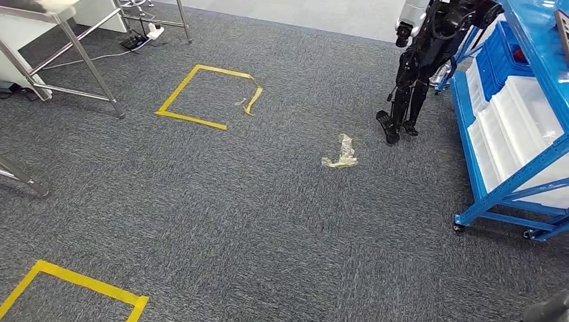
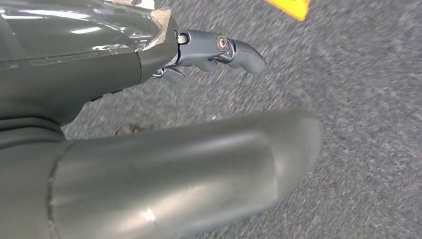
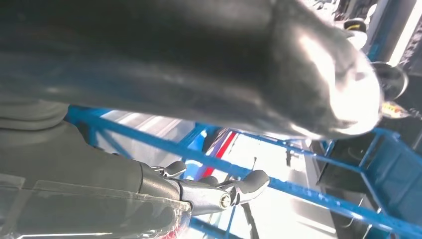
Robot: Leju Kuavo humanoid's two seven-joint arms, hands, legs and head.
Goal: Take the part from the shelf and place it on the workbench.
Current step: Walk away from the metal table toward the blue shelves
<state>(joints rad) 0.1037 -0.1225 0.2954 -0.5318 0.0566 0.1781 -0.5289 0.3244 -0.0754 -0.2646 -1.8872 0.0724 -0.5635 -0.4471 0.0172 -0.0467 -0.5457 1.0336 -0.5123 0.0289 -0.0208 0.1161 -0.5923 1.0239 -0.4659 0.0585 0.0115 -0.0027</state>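
Observation:
The blue shelf stands at the right of the head view, with white bins and a blue bin on its levels. I cannot tell which item is the part. A steel-legged workbench stands at the far left. My left hand hangs over grey carpet, fingers spread, holding nothing. My right hand is close to the shelf's blue rails, fingers apart with nothing between them.
A black humanoid robot stands beside the shelf's far end. Yellow tape squares mark the carpet, with another tape corner close in front of me. A crumpled scrap of clear tape lies mid-floor. A power strip lies under the bench.

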